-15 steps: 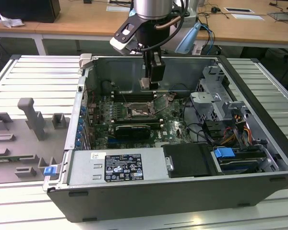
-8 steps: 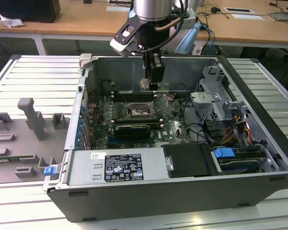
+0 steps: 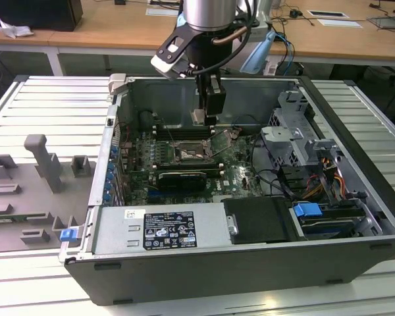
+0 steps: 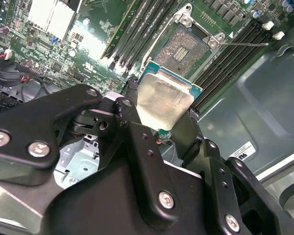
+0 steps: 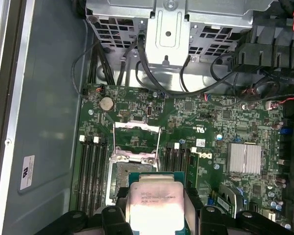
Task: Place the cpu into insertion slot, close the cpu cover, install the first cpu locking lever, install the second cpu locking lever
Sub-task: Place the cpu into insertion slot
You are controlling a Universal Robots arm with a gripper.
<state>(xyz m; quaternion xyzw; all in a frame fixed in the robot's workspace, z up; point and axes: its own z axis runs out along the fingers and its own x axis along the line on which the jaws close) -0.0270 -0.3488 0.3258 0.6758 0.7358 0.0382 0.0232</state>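
Note:
My gripper (image 3: pixel 207 117) hangs over the open computer case and is shut on the cpu (image 3: pixel 199 117), a flat pale silver square. In both wrist views the cpu (image 4: pixel 164 100) (image 5: pixel 154 200) sits clamped between the black fingers (image 4: pixel 132 105) (image 5: pixel 193 198). The insertion slot (image 3: pixel 187 155) (image 4: pixel 183 46) (image 5: pixel 118 172) is a dark square socket in the green board, below the chip and apart from it. In the first wrist view the chip covers part of the socket. The cpu cover (image 5: pixel 137 138), a thin silver frame, stands flipped open beside the socket. A thin wire lever (image 4: pixel 250 44) juts out sideways.
Black memory slots (image 5: pixel 93 169) flank the socket on both sides. A long black memory module stands nearer the camera, and a metal drive cage (image 3: pixel 296 135) with cables fills the exterior view's right. Grey fixtures (image 3: pixel 46 164) stand on the table outside the case.

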